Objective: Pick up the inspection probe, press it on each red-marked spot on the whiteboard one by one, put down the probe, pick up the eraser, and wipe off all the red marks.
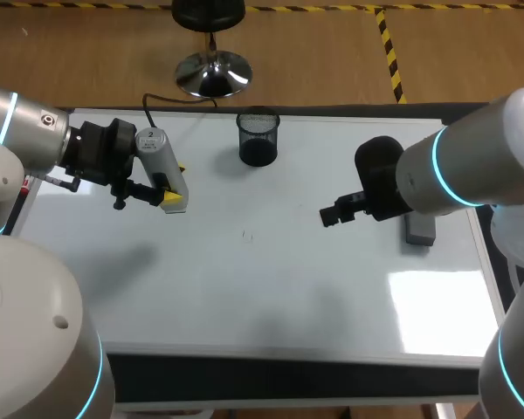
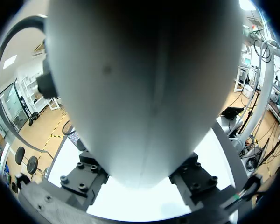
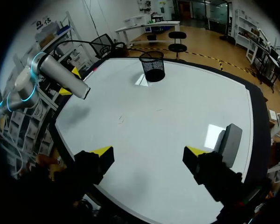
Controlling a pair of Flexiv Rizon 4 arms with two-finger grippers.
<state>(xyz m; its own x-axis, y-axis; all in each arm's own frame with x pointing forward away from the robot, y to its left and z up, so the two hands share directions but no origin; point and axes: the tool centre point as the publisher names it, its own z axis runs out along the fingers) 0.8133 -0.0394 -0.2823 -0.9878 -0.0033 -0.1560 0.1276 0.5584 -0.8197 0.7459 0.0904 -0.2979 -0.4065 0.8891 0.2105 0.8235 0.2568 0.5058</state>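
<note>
We list: smooth grey cylindrical probe (image 1: 160, 166), left gripper (image 1: 176, 185) pinching it, long axis crosswise to the grip; right gripper (image 3: 149, 154) spread over glossy whiteboard (image 1: 271, 288).

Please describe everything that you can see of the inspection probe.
The inspection probe is a smooth light-grey cylinder, plastic by its look, with a round marked end cap. It is raised over the far left part of the whiteboard, clamped from two sides by the yellow-tipped left gripper. Nothing else touches it.

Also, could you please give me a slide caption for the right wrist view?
Open right claw above the white whiteboard, grey rectangular eraser beside it, black mesh cup ahead.
</note>
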